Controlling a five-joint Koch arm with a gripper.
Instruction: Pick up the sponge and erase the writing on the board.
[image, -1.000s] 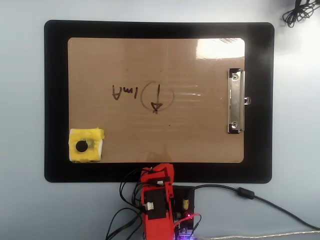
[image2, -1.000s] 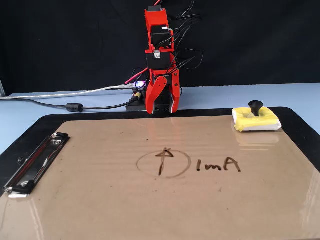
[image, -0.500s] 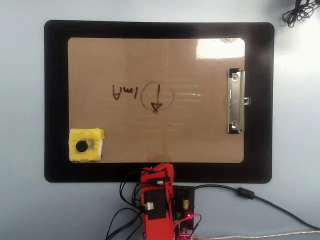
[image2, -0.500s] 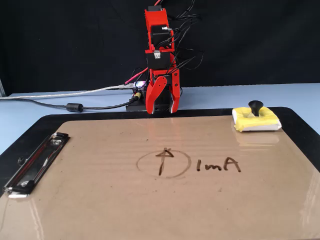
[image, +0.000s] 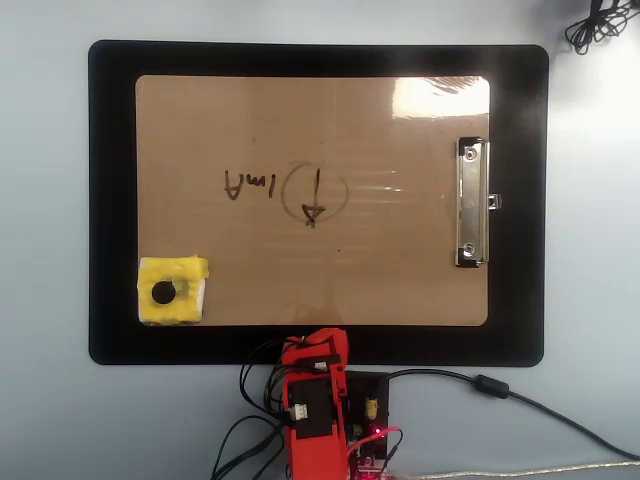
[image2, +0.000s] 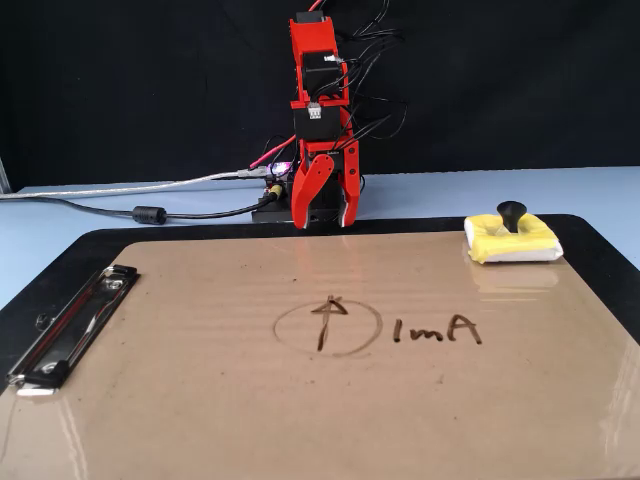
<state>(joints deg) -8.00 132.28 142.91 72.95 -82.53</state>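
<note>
A red hobby arm (image2: 322, 110) stands folded upright at the edge of a black mat (image: 110, 200), its pincer (image2: 324, 220) pointing down with the two jaws spread apart and nothing between them, hanging above the mat's border just short of the board (image: 400, 280). The tan board lies flat on the mat, its silver clip (image: 472, 202) at the short edge that falls on the right in the overhead view. The sponge (image: 173, 291), a yellow pad with a black knob, sits on the board's corner farthest from the clip, on the side nearest the arm, well apart from the pincer. The writing (image: 285, 190), small letters beside a circled arrow, occupies the middle of the board, between sponge and clip. Cables (image2: 150, 205) trail from the arm's base across the pale blue tabletop (image: 50, 400).
</note>
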